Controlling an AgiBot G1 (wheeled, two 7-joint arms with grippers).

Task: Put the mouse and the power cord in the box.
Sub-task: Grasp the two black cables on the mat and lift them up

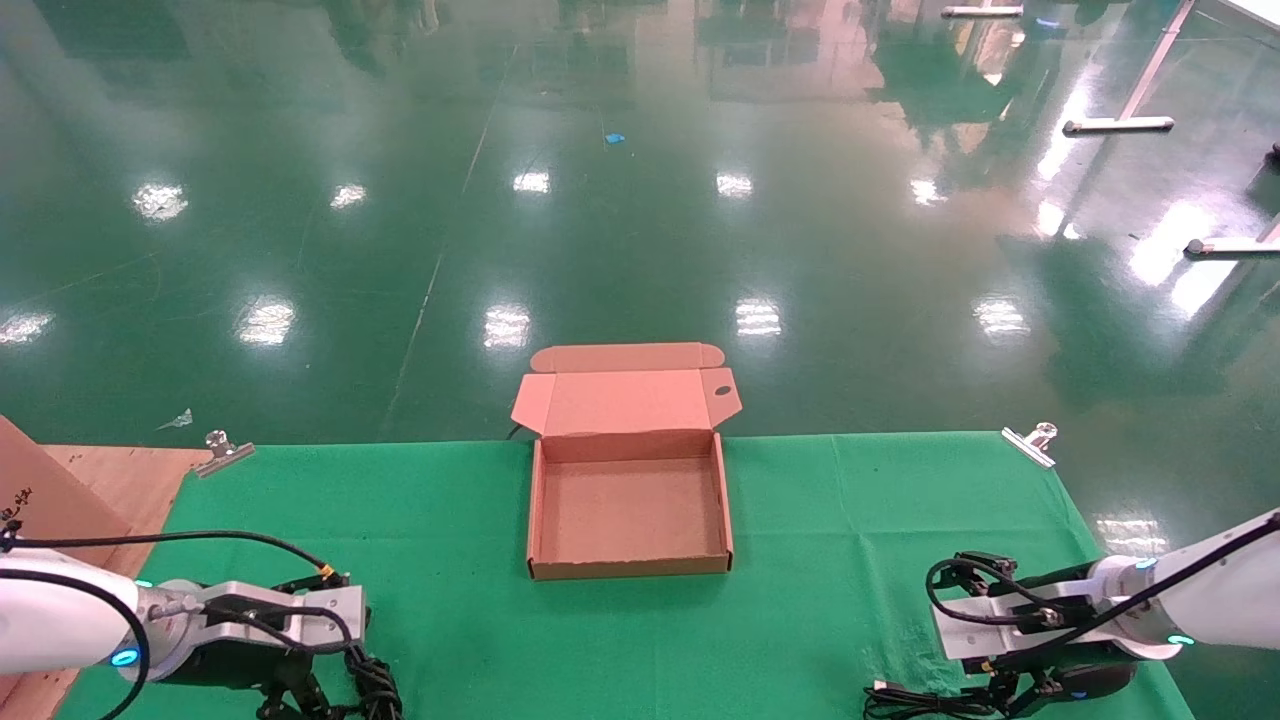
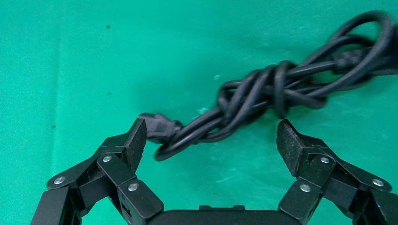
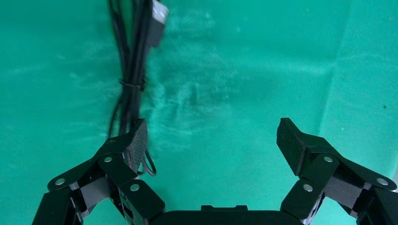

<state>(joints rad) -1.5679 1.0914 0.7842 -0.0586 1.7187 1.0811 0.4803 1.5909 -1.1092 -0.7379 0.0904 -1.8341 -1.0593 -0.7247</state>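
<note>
— Why is your left tool (image 2: 209,136) spread wide at lower left?
— To straddle the power cord (image 2: 281,86). Right tool (image 3: 211,136) gapes beside the mouse's cable (image 3: 131,61); box (image 1: 630,570) empty, centre.

Left pincer (image 2: 209,136) and right pincer (image 3: 209,136) both gape, lowered.

Brown box (image 1: 629,560), black power cord (image 2: 263,96)

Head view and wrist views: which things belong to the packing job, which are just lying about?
Job: box, open and empty; power cord before left tool; mouse's cable by right tool.
Lying about: two metal clips on green cloth.
</note>
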